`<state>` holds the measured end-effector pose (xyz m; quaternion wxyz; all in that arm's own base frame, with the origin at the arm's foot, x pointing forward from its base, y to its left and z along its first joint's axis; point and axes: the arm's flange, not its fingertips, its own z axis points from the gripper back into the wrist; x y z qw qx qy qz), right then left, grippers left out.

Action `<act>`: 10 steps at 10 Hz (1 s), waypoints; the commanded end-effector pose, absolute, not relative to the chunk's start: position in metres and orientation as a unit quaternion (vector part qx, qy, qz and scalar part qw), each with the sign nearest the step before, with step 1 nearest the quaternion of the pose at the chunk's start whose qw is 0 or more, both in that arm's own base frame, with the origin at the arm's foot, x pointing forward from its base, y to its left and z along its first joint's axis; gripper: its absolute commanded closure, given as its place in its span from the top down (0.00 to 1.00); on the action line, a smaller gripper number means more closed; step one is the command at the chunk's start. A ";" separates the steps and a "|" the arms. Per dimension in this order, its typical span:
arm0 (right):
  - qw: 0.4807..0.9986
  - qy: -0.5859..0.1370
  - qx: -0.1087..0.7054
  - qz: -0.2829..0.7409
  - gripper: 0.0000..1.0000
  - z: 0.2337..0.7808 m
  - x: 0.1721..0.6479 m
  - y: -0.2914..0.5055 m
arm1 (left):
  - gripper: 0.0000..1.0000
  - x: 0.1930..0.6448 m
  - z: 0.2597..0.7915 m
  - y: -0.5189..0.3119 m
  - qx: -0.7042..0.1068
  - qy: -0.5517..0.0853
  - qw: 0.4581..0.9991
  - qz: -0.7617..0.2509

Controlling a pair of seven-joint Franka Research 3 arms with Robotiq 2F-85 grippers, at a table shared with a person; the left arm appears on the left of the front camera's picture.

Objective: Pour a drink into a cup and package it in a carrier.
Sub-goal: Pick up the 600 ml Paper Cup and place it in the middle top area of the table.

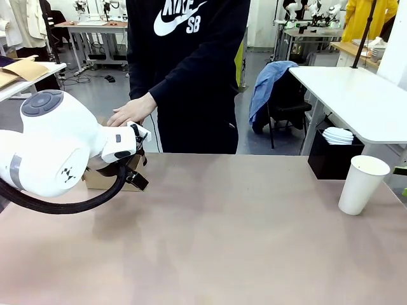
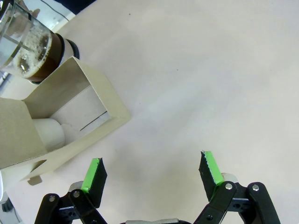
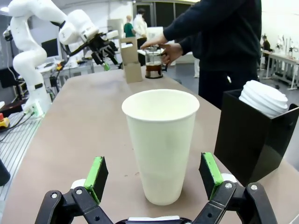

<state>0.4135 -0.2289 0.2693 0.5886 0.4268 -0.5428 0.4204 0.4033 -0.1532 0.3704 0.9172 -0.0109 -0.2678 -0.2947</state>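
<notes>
— Cup (image 1: 362, 184) location?
— Upright on the table (image 1: 222, 241), at the robot's right end, just in front of a black box (image 1: 334, 162) that holds a stack of white lids (image 1: 338, 135).
— Right gripper (image 3: 154, 175)?
— Jaws wide apart, gripping nothing. In its wrist view the cup stands between the 2 green pads (image 3: 99, 176), with a gap on each side.
— Left gripper (image 2: 152, 169)?
— Spread wide as well and empty, above bare tabletop. The carrier (image 2: 70, 116) lies just beside 1 of its pads, not touching it.
— Where does the carrier sit on the table?
— Far left, near the person's edge. From the front, the left arm covers most of it, and brown cardboard shows beneath the wrist.
— Anything in it?
— Something white sits in 1 slot. I cannot tell what it is.
— And the drink (image 2: 55, 50)?
— Dark brown with foam on top, filling the lower part of a glass carafe (image 2: 14, 32). The carafe stands right beside the carrier, and I cannot tell whether they touch.
— Is anyone holding it?
— In the right wrist view, the person's hand (image 3: 170, 51) is on the carafe.
— Where is the person?
— Standing at the far side in a dark hoodie, 1 arm reaching down to the left end of the table.
</notes>
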 end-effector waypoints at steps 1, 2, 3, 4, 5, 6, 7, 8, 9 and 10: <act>0.597 -0.552 0.414 0.410 1.00 0.263 0.419 -0.210 | 1.00 0.403 0.370 -0.152 -0.012 -0.268 0.917 -0.294; 0.604 -0.553 0.411 0.400 1.00 0.260 0.420 -0.202 | 1.00 0.403 0.370 -0.152 -0.012 -0.268 0.917 -0.294; 0.611 -0.550 0.412 0.394 1.00 0.257 0.422 -0.198 | 1.00 0.403 0.370 -0.152 -0.012 -0.268 0.917 -0.294; 0.613 -0.552 0.409 0.390 1.00 0.256 0.421 -0.193 | 1.00 0.403 0.370 -0.152 -0.012 -0.268 0.917 -0.294; 0.616 -0.558 0.405 0.382 1.00 0.256 0.422 -0.190 | 1.00 0.403 0.370 -0.152 -0.012 -0.268 0.917 -0.294; 0.618 -0.560 0.410 0.369 1.00 0.257 0.423 -0.186 | 1.00 0.403 0.370 -0.152 -0.012 -0.268 0.917 -0.294; 0.621 -0.557 0.413 0.365 1.00 0.255 0.422 -0.180 | 1.00 0.403 0.370 -0.152 -0.012 -0.268 0.917 -0.294; 0.625 -0.550 0.421 0.360 1.00 0.254 0.423 -0.175 | 1.00 0.403 0.370 -0.152 -0.012 -0.268 0.917 -0.294; 0.627 -0.543 0.429 0.359 1.00 0.251 0.424 -0.169 | 1.00 0.403 0.370 -0.152 -0.012 -0.268 0.917 -0.294; 0.628 -0.536 0.434 0.360 1.00 0.248 0.427 -0.162 | 1.00 0.403 0.370 -0.152 -0.012 -0.268 0.917 -0.294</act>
